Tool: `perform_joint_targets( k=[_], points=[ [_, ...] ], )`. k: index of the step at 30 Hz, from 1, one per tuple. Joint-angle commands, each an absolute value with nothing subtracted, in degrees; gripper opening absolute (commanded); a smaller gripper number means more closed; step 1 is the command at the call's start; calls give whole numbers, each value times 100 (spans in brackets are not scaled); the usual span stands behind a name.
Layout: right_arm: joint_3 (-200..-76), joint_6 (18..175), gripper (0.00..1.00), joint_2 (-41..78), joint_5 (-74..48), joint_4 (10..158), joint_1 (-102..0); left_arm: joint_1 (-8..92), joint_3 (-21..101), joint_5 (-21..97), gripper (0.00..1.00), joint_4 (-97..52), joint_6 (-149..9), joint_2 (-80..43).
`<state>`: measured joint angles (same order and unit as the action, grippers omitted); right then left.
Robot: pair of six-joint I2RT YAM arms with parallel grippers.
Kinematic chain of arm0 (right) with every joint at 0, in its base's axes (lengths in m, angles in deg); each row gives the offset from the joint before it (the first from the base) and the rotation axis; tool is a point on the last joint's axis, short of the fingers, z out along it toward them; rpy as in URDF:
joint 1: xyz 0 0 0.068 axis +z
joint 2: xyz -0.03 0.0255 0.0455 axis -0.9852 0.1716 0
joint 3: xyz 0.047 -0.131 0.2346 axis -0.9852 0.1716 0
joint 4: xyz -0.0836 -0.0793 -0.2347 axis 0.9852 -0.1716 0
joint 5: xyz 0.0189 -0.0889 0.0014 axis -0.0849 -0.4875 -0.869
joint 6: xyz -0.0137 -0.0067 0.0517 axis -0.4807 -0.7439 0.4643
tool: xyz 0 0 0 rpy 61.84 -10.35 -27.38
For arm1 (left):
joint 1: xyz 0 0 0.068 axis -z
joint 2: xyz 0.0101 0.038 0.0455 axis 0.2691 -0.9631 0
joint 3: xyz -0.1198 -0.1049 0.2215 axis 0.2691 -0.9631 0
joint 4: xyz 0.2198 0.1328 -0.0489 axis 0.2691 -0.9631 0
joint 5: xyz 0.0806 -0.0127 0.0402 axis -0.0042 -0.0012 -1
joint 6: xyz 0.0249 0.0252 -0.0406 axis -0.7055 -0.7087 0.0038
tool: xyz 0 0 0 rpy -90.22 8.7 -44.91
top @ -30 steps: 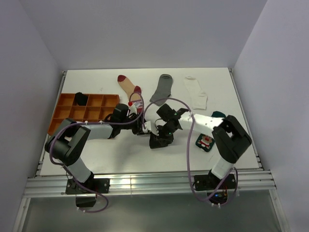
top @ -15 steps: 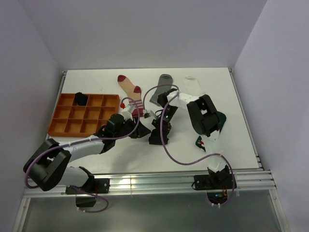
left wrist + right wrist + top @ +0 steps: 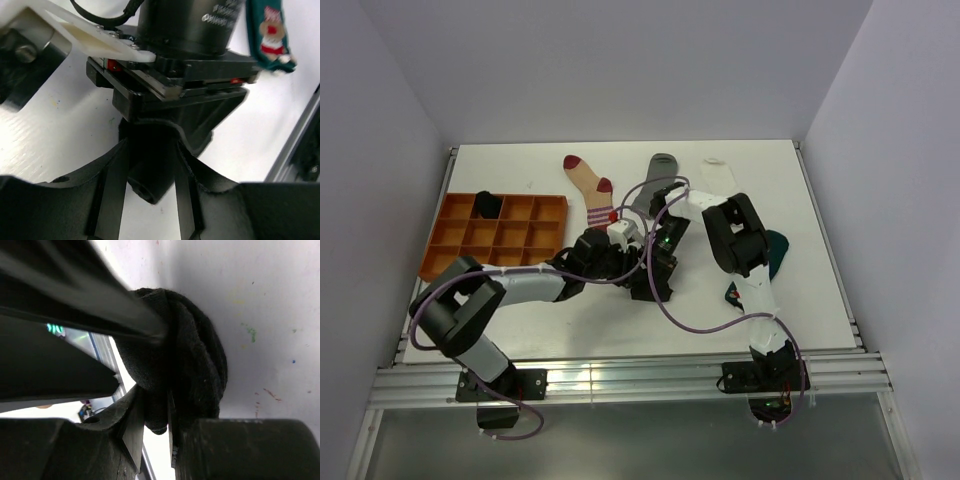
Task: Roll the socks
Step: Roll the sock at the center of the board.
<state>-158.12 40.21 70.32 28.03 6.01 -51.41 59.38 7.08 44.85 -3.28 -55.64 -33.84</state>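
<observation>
A black sock (image 3: 200, 365) is bunched into a loose roll on the white table, and my right gripper (image 3: 167, 405) is shut on a fold of it. In the top view that gripper (image 3: 656, 282) points down at the table's middle. My left gripper (image 3: 632, 266) meets it from the left. Its jaws (image 3: 150, 200) stand apart on either side of a dark rounded end (image 3: 150, 175) under the right gripper's body; I cannot tell whether they touch it. The beige red-striped sock (image 3: 588, 185), grey sock (image 3: 658, 178) and white sock (image 3: 713, 175) lie flat at the back. The dark teal sock (image 3: 270, 35) lies right.
An orange compartment tray (image 3: 505, 240) stands at the left with a black sock (image 3: 488, 205) in a back cell. The right arm's cables loop over the table's middle. The table's metal front rail (image 3: 620, 375) runs along the near edge.
My left gripper has turned beside the right gripper, and its jaws have widened. The right arm folded inward early on and has since held still on the black sock.
</observation>
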Motion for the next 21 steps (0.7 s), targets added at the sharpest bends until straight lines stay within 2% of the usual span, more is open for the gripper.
perform_joint_targets(
  k=[1,6,21],
  points=[
    [-15634,4049,22,7273,2178,977,-5208,5982,1024,4911,45,-377,-5980,-3663],
    [-15634,4189,22,7361,2134,960,-5270,5999,1043,5481,45,-201,-5866,-3945],
    [-15449,4927,22,7203,1633,1584,-5366,5973,611,6054,41,265,-5215,-4024]
  ],
)
